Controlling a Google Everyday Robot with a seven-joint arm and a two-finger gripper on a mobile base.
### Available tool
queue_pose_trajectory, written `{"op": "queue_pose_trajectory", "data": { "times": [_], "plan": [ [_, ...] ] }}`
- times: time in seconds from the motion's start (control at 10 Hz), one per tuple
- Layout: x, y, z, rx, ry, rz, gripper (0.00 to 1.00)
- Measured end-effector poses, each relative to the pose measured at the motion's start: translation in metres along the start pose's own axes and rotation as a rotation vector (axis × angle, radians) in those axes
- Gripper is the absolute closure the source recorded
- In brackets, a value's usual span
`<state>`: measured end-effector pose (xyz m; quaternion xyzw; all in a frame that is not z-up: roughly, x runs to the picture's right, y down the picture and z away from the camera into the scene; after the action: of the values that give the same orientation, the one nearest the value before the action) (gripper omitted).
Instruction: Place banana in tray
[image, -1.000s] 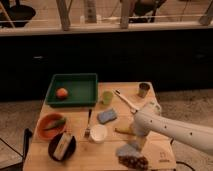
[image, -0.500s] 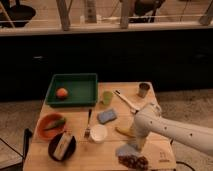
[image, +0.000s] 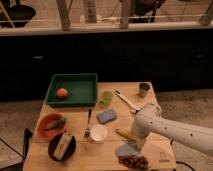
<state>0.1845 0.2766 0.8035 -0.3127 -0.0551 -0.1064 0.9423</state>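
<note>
The small yellow banana (image: 124, 133) lies on the wooden table, just right of the white cup (image: 98, 133). The dark-green tray (image: 75, 80) stands at the table's back left and holds a round orange fruit (image: 62, 93). My white arm reaches in from the right and bends down over the front right of the table. My gripper (image: 136, 144) is at its low end, right beside the banana's near end and above a blue-grey object (image: 126, 149). The arm hides part of the banana.
An orange bowl (image: 44, 131) holds a green vegetable (image: 55, 124); a black plate (image: 54, 150) stands in front of it. A fork (image: 88, 125), blue sponge (image: 106, 116), green cup (image: 107, 97), white utensil (image: 127, 101), metal cup (image: 144, 89) and grapes (image: 134, 161) lie around.
</note>
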Motion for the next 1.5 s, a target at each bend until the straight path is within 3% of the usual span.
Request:
{"op": "queue_pose_trajectory", "data": {
  "times": [0.2,0.4,0.5,0.8,0.9,1.0,1.2,1.4,1.5],
  "plan": [
    [0.0,0.0,-0.002,0.0,0.0,-0.002,0.93],
    [-0.001,0.0,-0.004,0.003,0.003,-0.004,0.86],
    [-0.006,-0.001,-0.012,0.011,0.001,-0.003,0.84],
    [-0.009,-0.007,-0.05,0.041,0.014,-0.004,0.99],
    [-0.013,-0.007,-0.052,0.043,0.022,-0.011,0.99],
    [-0.017,-0.009,-0.053,0.048,0.024,-0.016,0.95],
    [-0.02,-0.014,-0.06,0.062,0.033,-0.019,0.77],
    [-0.026,-0.021,-0.079,0.074,0.043,-0.027,0.62],
    [-0.029,-0.023,-0.083,0.074,0.05,-0.028,0.63]
  ]
}}
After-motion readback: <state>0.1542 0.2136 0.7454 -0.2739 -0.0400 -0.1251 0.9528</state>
